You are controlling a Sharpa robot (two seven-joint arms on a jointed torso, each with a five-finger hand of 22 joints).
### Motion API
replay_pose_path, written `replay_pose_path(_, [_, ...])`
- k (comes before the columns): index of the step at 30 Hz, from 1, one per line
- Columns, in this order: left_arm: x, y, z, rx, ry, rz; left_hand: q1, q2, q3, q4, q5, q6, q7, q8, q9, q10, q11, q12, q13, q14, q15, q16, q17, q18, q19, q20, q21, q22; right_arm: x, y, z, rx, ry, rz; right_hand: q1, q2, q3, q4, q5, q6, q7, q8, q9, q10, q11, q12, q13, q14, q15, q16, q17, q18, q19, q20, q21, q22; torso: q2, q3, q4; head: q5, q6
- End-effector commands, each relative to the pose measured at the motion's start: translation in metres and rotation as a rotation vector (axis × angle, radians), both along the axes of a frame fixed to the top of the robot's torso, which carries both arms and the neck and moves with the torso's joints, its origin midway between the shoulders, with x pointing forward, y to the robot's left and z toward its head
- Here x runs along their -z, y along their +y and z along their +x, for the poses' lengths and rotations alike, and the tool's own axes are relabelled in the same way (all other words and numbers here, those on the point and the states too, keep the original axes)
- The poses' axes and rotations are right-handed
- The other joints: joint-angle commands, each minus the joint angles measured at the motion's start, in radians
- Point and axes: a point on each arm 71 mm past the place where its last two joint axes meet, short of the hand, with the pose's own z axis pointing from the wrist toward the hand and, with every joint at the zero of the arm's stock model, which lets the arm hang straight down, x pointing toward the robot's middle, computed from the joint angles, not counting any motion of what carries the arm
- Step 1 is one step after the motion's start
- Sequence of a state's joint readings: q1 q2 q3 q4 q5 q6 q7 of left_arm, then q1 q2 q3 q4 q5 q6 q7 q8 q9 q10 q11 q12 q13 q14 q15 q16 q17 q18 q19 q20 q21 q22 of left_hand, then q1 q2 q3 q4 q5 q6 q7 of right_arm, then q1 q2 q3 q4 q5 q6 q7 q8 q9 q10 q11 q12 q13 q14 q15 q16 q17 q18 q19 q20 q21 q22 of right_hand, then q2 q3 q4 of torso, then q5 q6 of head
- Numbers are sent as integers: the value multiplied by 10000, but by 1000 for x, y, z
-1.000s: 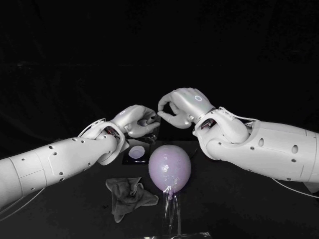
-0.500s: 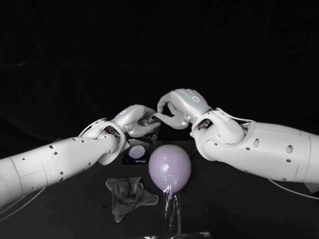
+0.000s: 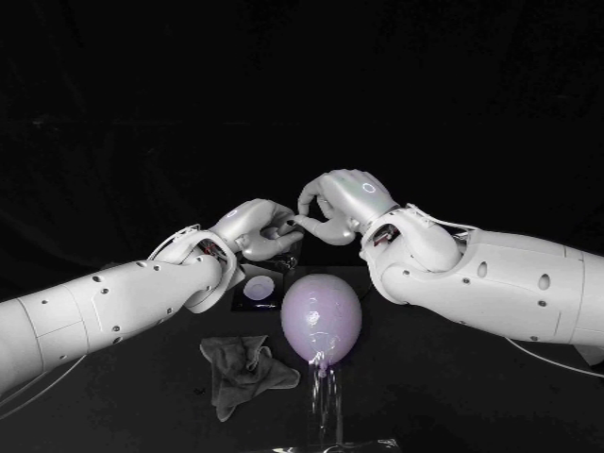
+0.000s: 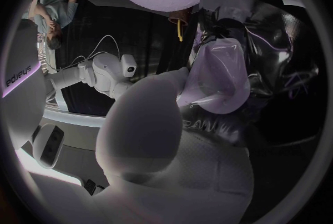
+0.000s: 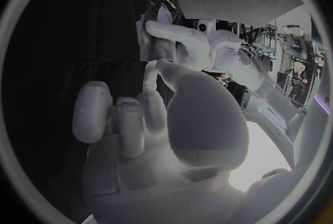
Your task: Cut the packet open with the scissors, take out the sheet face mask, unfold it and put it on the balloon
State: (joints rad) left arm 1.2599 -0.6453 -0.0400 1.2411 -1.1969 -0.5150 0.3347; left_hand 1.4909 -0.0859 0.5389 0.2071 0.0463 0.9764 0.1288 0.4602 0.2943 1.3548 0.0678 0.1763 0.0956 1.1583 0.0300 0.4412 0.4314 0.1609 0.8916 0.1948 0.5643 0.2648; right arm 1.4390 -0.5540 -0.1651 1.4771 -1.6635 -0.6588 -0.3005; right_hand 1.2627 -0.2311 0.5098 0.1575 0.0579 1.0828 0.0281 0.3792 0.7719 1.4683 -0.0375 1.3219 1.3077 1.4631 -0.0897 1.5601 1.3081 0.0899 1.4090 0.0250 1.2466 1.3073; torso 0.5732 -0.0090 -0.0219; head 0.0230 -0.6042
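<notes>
**Room:** The left hand (image 3: 255, 229) and right hand (image 3: 341, 200) meet fingertip to fingertip, with no gap between them. Beyond both hands there is only the black backdrop. On the near side, between the two forearms, the lilac balloon (image 3: 321, 316) stands upright on a clear stem (image 3: 328, 406), close below the wrists and touching neither hand. A crumpled grey cloth (image 3: 245, 366) lies beside the balloon on the left arm's side, apart from the hands.

**Writing:** The packet (image 4: 271, 46) is dark and glossy with pale markings. None of them can be read.

**Left hand:** Its fingers are wrapped round the packet, which hangs down from the grip towards the balloon.

**Right hand:** Its fingers (image 5: 118, 118) are curled in. One fingertip and the thumb are drawn together at the left hand's fingertips, by the packet's upper edge. I cannot tell whether they pinch anything.
</notes>
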Motion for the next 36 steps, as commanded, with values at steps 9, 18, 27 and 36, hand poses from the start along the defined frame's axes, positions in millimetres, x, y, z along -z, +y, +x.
replay_pose_path(9, [-4,-4,-1,154,-68,-126,60,15,9,-33,33,62,-33,26,958,91,-70,47,7,-53,-25,48,10,175,-27,-16,39,16,6,1,2,177,226,-825,176,-247,-23,-184,-63,-67,13,81,66,395,-43,-44,1167,1053,-59,57,2516,-173,7,-60,-71,753,0,0,4,-6,-20])
replay_pose_path(18, [-4,-3,-1,130,-57,-131,60,15,9,-33,33,62,-33,26,958,91,-70,47,7,-53,-25,48,10,175,-27,-16,39,16,6,0,1,143,211,-799,124,-269,-79,-159,-72,-84,36,82,83,388,-26,-69,1157,1050,-50,51,2504,-169,-5,-57,-101,743,0,-1,0,-7,-19])
replay_pose_path(27, [-4,-3,-1,124,-42,-129,71,11,18,-46,33,48,-31,33,985,83,-69,53,10,-71,-23,66,22,173,-56,-18,71,38,5,-1,-2,-43,186,-692,49,-272,-167,-107,-76,-117,55,79,106,383,-8,-81,1156,1049,-36,49,2500,-171,-5,-48,-106,748,0,5,-6,-22,-19])
replay_pose_path(36, [-4,-4,-1,127,-41,-133,71,11,18,-46,33,48,-31,33,985,83,-69,53,10,-71,-23,66,22,173,-56,-18,71,38,6,0,-4,-294,308,-797,55,-229,-242,-70,-79,-348,136,-95,60,318,52,-263,1068,1023,7,-4,2386,-146,-77,-21,-260,681,-3,3,2,-37,-5])
